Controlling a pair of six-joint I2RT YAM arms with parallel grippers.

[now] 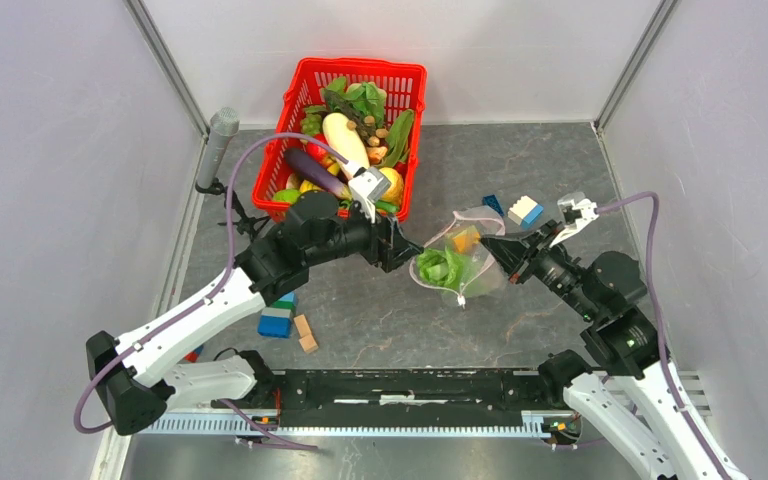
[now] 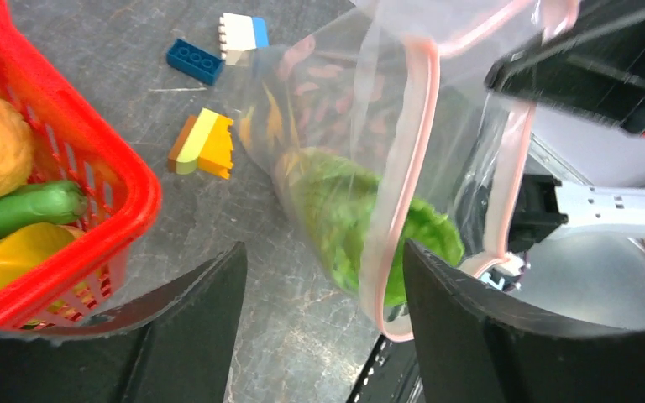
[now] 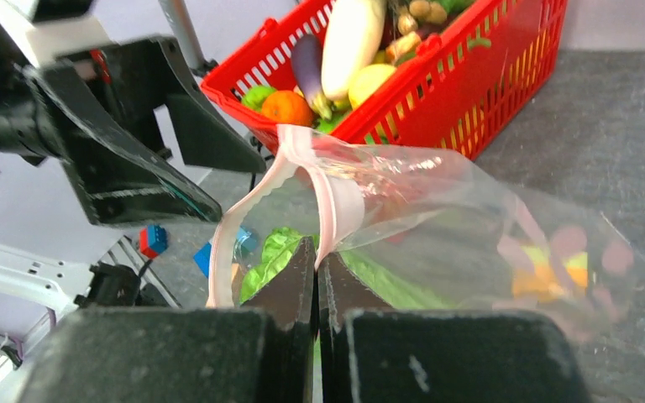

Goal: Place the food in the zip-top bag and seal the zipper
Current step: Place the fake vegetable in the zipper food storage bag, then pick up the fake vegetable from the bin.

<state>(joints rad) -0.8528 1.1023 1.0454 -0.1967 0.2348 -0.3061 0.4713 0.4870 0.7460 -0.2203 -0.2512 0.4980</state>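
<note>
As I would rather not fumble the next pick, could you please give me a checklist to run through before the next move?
1. Right claw shut on the zip-top bag's zipper edge: ok.
2. Bag mouth gaping open: ok.
3. Left claw open and empty: ok.
4. Leafy greens inside the bag: ok.
5. All food bagged: not ok; eggplant and white radish lie in the red basket.
6. Zipper sealed: not ok.
</note>
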